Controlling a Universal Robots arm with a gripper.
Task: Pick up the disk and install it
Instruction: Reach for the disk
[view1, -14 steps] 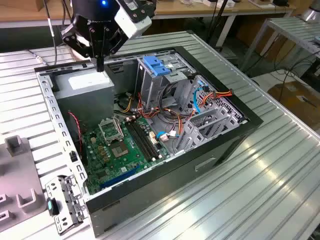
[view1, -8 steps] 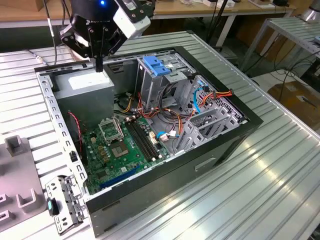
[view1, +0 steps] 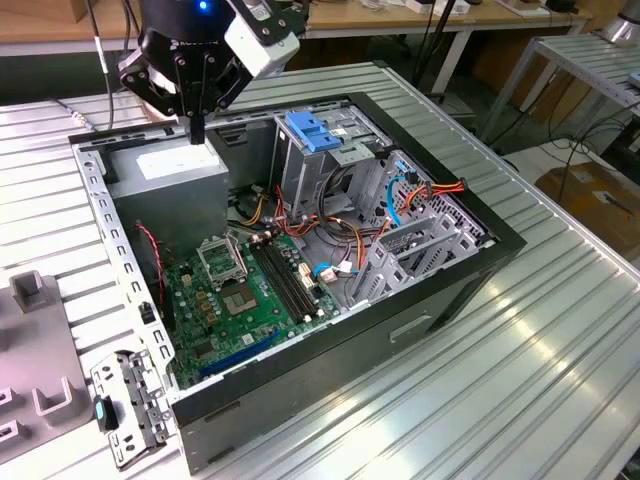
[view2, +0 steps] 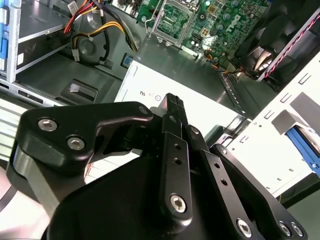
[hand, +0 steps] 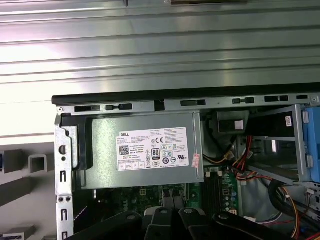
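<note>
Right now my gripper (view1: 197, 128) hangs in the upper left of the exterior view. Its fingers are pressed together and nothing is between them. In the second wrist view the joined fingertips (view2: 173, 105) stand in the middle of the frame.

Directly below them lies the grey power supply (view1: 175, 170), inside the open computer case (view1: 350, 350); I cannot tell if they touch it. In the first wrist view its label side (hand: 145, 150) sits in the centre.

At the right edge of the second wrist view, beyond the case wall, blue rails show inside a pale holder (view2: 270, 125). I take them for the disk (view2: 304, 142), apart from my gripper and outside the case.

Further in, the green motherboard (view1: 240, 290) covers the case floor at the lower centre of the exterior view. Behind it, at the top centre, stands the metal drive cage (view1: 300, 180) with a blue plate (view1: 315, 130) on top, and orange and red cables (view1: 440, 190) run to its right.

The ribbed metal bench (view1: 520, 380) carries the case, and a small bracket (view1: 130, 410) lies on it at the lower left.
</note>
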